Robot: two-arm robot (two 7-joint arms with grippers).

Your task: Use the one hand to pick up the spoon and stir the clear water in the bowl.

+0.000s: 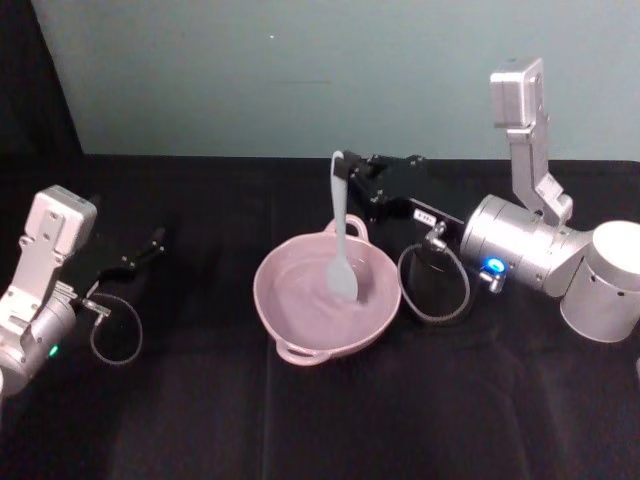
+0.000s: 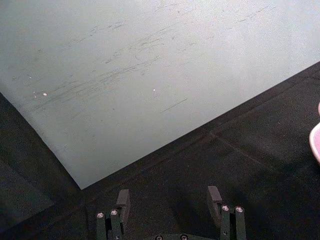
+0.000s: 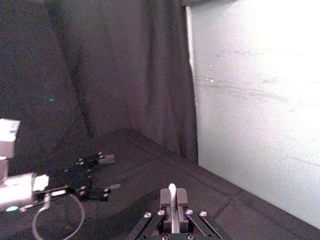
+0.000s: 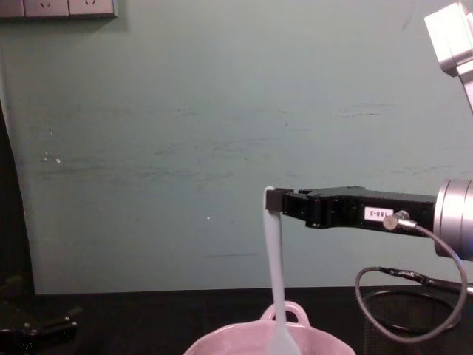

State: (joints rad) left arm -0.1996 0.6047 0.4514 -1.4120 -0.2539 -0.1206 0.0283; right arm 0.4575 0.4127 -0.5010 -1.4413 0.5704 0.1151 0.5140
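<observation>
The pale pink bowl (image 1: 340, 345) sits mid-table, holding clear water (image 1: 305, 290) that shows as a faint gloss. The white spoon (image 1: 341, 230) stands almost upright with its paddle end down inside the bowl. My right gripper (image 1: 343, 168) reaches in from the right, above the bowl's far rim, and is shut on the spoon's handle tip. In the chest view the right gripper (image 4: 275, 200) holds the spoon (image 4: 277, 274) over the bowl (image 4: 318, 344). The right wrist view shows the handle (image 3: 172, 192) pinched between the fingers. My left gripper (image 1: 155, 240) rests open at the far left.
A black wire-mesh cup (image 1: 435, 285) stands just right of the bowl, under the right arm, with a grey cable looped in front of it. A pale green wall backs the black-clothed table. The left wrist view shows the open left gripper (image 2: 169, 200) and the bowl's edge (image 2: 316, 142).
</observation>
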